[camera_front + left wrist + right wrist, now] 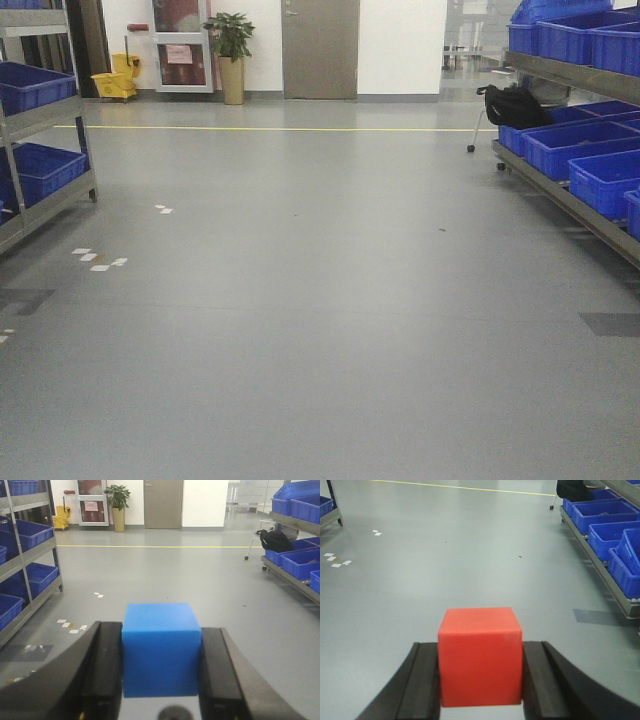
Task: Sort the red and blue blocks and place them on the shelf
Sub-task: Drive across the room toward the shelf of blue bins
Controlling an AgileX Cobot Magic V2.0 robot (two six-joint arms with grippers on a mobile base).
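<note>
**Reporter:** What do the wrist cameras catch?

**Photographer:** A matte, medium-blue block (161,650), square-faced and clean-edged, is clamped between the left fingers (102,675). A bright red block (480,655) of the same build is pinched between the right fingers (425,680). Each pair is closed onto its cube, with the black pads pressed against both side faces.

**Reporter:** And the front camera?

**Photographer:** Neither the blocks nor the fingers appear there. It shows grey floor (320,300) crossed by a yellow line (270,128), with a door (320,48) and a potted plant (232,40) at the far wall. A left-hand shelf (40,115) and a right-hand shelf (570,77) flank the aisle, both carrying big blue bins (575,150).

**Reporter:** What do the wrist views add?

**Photographer:** The left wrist view looks level down the aisle, with a shelf ahead on either side of the fingers. The right wrist view tilts down at the floor and shows the shelf ahead and to the right of its fingers, with just a corner of the left-hand one.

**Reporter:** Where do the blocks sit in the grip?

**Photographer:** Each is centred between its fingers, its top and front faces showing clear of the pads. Both are well apart from either shelf, with floor beyond them.
</note>
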